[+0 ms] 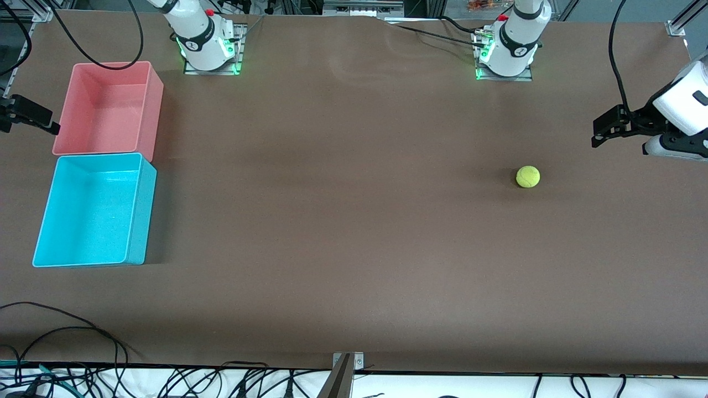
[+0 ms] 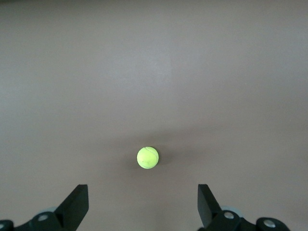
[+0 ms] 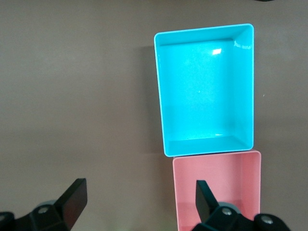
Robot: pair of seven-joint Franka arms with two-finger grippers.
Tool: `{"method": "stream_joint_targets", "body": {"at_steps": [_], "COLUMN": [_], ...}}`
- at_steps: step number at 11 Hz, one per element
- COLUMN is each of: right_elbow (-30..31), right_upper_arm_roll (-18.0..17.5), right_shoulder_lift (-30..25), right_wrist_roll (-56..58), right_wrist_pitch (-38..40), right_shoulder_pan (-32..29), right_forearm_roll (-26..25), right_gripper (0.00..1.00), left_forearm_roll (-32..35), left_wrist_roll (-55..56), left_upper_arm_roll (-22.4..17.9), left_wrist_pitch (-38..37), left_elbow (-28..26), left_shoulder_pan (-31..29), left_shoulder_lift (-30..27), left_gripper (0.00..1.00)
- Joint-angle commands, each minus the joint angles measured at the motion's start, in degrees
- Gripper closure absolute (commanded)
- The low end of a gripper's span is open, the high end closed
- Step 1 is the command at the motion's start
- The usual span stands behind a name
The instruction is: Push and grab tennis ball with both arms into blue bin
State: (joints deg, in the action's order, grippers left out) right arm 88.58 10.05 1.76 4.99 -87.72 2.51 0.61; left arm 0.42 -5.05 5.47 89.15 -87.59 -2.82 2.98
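The tennis ball (image 1: 527, 177) lies on the counter (image 1: 354, 249) near the left end effector (image 1: 608, 128), wide open and empty like the right end effector (image 3: 139, 202), which waits over the counter's bin end

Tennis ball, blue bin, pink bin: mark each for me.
tennis ball (image 1: 527, 177), front view, centre of the ball.
blue bin (image 1: 94, 210), front view, bare floor inside.
pink bin (image 1: 108, 110), front view, bare floor inside.

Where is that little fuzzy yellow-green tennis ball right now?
The fuzzy yellow-green tennis ball lies alone on the brown table, toward the left arm's end, near the open left gripper and away from the bins.
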Motion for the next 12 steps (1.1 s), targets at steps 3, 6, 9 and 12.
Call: {"method": "stream_joint_targets", "body": {"at_steps": [3, 6, 9, 12], "right_elbow": [-1.04, -1.04, -1.04, -1.04], "right_upper_arm_roll": [1.28, 1.29, 1.29, 1.29], "right_shoulder_lift": [-0.18, -0.27, -0.27, -0.27], "right_wrist_roll": [0.37, 0.2, 0.11, 0.11], "right_wrist_pitch": [1.15, 1.15, 1.06, 1.15], "right_shoulder_pan": [-0.14, -0.14, -0.14, -0.14], "right_forearm_roll": [-0.35, -0.35, -0.26, -0.26], "right_gripper": [0.0, 0.0, 0.0, 0.0], "left_forearm_roll": [1.69, 1.69, 1.69, 1.69], "left_wrist_roll": [-1.01, -1.01, -1.19, -0.58], "left_upper_arm_roll": [0.33, 0.25, 0.07, 0.07], "left_wrist_pitch": [-0.64, -0.73, -0.38, -0.38], "left_elbow": [0.31, 0.23, 0.58, 0.58], "left_shoulder_pan": [-0.08, -0.08, -0.17, -0.7], "left_shoulder_lift": [0.1, 0.1, 1.59, 1.51], "left_gripper": [0.0, 0.0, 0.01, 0.33]}}
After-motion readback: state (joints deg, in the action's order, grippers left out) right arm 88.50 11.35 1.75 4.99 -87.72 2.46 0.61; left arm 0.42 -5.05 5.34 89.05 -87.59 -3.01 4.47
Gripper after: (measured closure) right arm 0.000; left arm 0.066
